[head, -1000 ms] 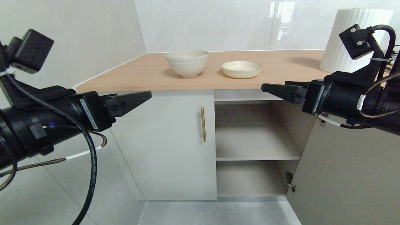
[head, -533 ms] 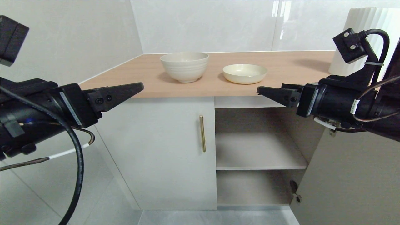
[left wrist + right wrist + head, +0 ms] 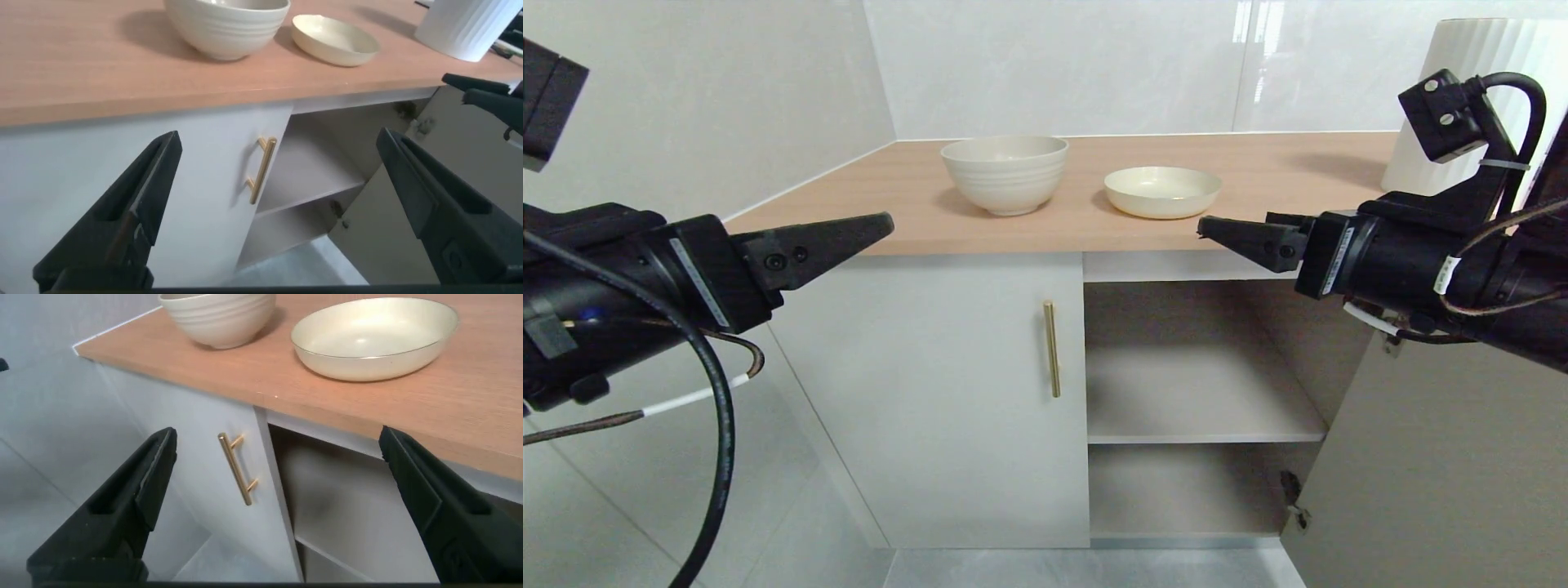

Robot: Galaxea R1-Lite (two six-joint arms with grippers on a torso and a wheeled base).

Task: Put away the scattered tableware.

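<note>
Fig.: ribbed cream ceramic bowl [image 3: 1005, 173] & shallow cream dish [image 3: 1162, 191] sit apart on wood-grain countertop [image 3: 1282, 175]. Left gripper [image 3: 882, 223] & right gripper [image 3: 1207, 228] hang empty, jaws wide, at counter-edge ht., prob. staged for pickup. White cabinet shelf [image 3: 1201, 400], door open, is ready to receive both.

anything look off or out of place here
Nothing stands out: the bowl and the plate sit upright and apart on the counter, nothing spilled or broken. The right cabinet door stands open, which suits putting them away.
</note>
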